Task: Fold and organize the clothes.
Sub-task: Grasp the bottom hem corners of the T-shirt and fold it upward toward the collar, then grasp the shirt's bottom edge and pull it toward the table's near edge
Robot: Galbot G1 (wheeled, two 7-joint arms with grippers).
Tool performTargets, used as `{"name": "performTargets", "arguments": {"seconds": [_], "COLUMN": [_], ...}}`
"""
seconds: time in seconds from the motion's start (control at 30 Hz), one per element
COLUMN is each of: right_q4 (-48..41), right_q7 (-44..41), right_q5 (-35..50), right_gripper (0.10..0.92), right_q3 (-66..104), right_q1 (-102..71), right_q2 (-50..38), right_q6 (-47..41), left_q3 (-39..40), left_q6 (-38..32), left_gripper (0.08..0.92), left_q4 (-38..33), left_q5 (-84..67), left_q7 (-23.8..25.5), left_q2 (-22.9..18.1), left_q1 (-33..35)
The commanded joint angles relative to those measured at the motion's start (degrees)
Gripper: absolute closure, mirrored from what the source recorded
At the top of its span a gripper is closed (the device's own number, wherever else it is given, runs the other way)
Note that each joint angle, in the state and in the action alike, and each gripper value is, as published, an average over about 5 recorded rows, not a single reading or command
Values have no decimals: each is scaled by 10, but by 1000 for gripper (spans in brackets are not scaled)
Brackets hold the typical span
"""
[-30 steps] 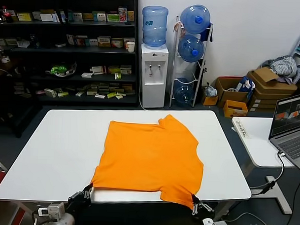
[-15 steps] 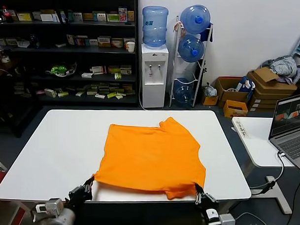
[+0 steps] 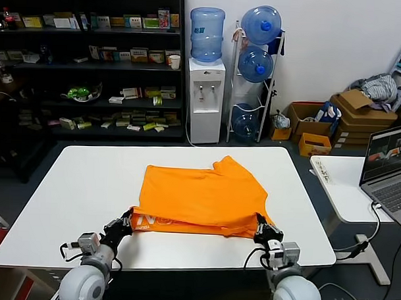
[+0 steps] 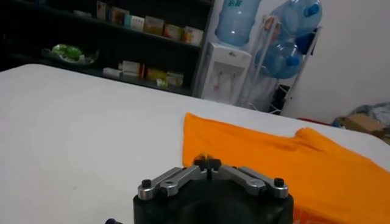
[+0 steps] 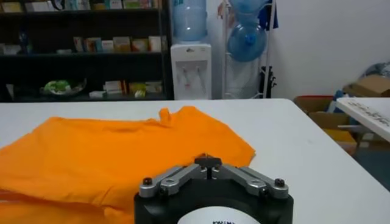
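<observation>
Our left gripper pinches the near hem corner of the orange T-shirt on the white table. A second ago the hem hung at the table edge (now it is lifted, lettering showing). Our right gripper pinches the near sleeve; the fold has begun.

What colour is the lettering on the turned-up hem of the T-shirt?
White, on the orange T-shirt, near the left hand; the head view shows it best.

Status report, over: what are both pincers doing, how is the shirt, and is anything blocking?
Left pincer shut on shirt hem corner, right pincer on near sleeve. Hem lifted and folded up, white lettering showing. Nothing else on table.
</observation>
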Motion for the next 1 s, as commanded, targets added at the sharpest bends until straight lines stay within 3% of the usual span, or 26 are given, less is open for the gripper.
{"name": "performTargets", "arguments": {"seconds": [0.03,0.27,0.43,0.83,1.0], "right_q4": [-75,-91,-84,2,-3], "right_q7": [4,-6,-27,-87,-134], "right_q5": [14,11,8,-3,15], "right_gripper": [902,899,802,473,326], "right_q3": [-33,-42,-39,30,76], "right_q1": [96,109,102,-12,-79], "right_q2": [0,3,5,-56,-81], "right_q6": [-7,-10,-6,15,16], "left_q3": [53,62,57,0,-20], "left_q6": [-7,-2,13,58,35], "left_gripper": [908,908,866,539,375], "left_q4": [110,118,105,-23,-13], "left_q5": [-1,1,4,1,17], "left_q7": [-2,-7,-11,-11,41], "left_q2": [-4,-9,-9,31,15], "left_q1": [-111,-125,-113,19,72]}}
